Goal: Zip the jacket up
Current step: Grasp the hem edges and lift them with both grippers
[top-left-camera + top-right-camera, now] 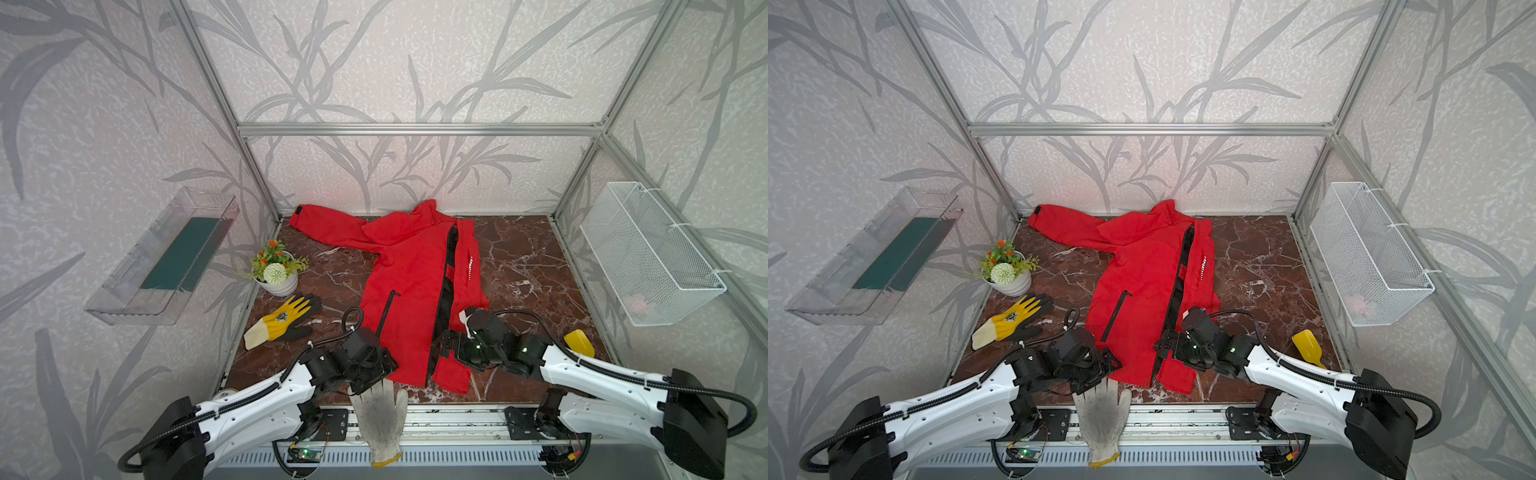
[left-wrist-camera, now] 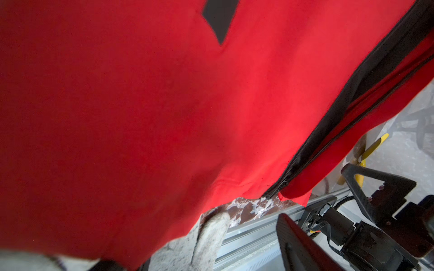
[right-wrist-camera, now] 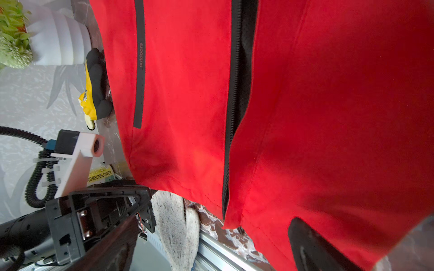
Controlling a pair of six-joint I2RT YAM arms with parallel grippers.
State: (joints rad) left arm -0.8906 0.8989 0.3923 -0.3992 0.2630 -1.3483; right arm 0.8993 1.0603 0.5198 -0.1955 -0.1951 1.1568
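A brown marble tabletop [image 1: 519, 257] lies inside a metal-framed booth with leaf-patterned walls. In both top views we see the jacket [image 1: 411, 282] lying flat mid-table, collar toward the back wall and one sleeve reaching the back left corner. Its front zipper [image 1: 445, 291] is undone and shows black lining. A flower pot [image 1: 276, 272] and a yellow glove [image 1: 284, 320] sit to its left. A white glove [image 1: 380, 415] overhangs the front edge just beside the hem, and a yellow scraper [image 1: 579, 343] lies at the right. Bare marble stretches to the right of the jacket. The left gripper [image 1: 380, 365] is at the hem's left corner and the right gripper [image 1: 442, 345] is by the zipper near the hem. From above, the arms hide their fingertips.

In the left wrist view red cloth fills nearly everything. The jaws stand apart. We make out one dark finger [image 2: 293, 244]; the other is a cut-off blur.

In the right wrist view the hem lies between widely parted fingers [image 3: 312, 246], nothing clamped. The pocket zipper [image 3: 139, 70] runs beside the front one.
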